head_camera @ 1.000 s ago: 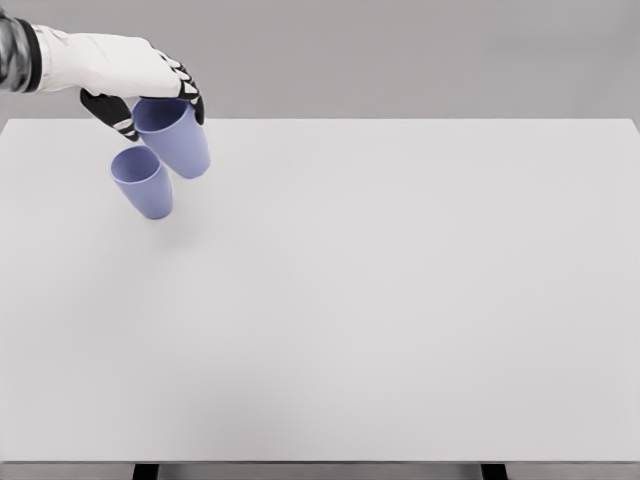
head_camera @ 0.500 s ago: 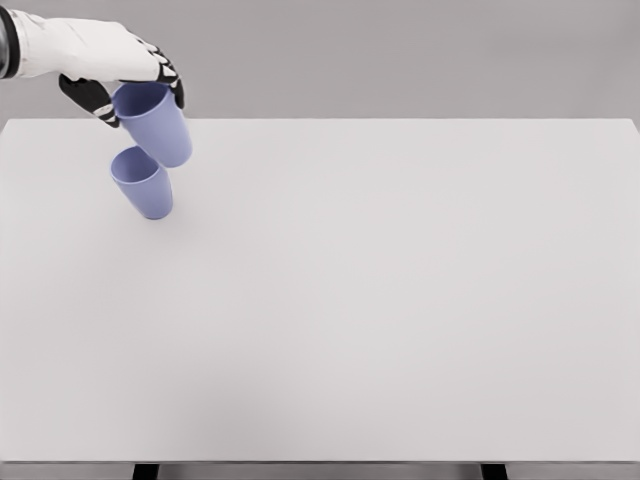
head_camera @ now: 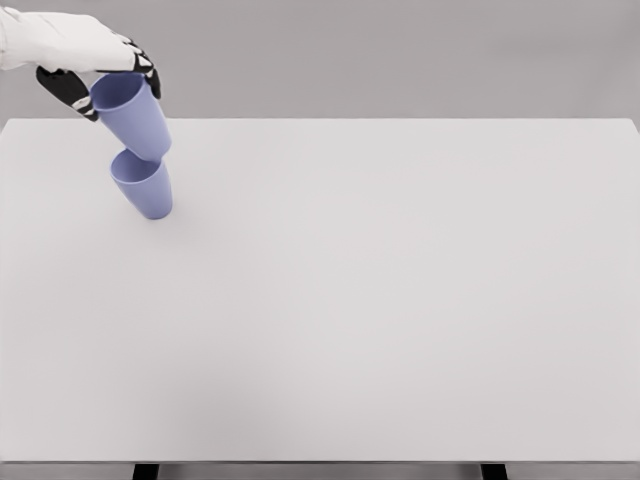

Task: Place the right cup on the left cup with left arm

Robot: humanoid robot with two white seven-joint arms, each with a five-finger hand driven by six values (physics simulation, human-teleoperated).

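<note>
A lilac cup [head_camera: 144, 186] stands upright on the white table [head_camera: 380, 300] near its far left corner. A second, identical cup [head_camera: 132, 117] hangs in the air just above it, its base overlapping the standing cup's rim in this view. My left hand [head_camera: 98, 80] comes in from the upper left and is shut around the raised cup's rim, with black fingers [head_camera: 146, 72] wrapped on its far side and the thumb on the near side. Whether the two cups touch I cannot tell. The right arm is out of sight.
The table's far edge runs just behind the cups, with a grey wall beyond it. Two dark table legs [head_camera: 146, 471] show at the bottom edge.
My left hand has carried the held cup leftward and slightly up, from right of the standing cup to directly above it. The standing cup has not moved.
</note>
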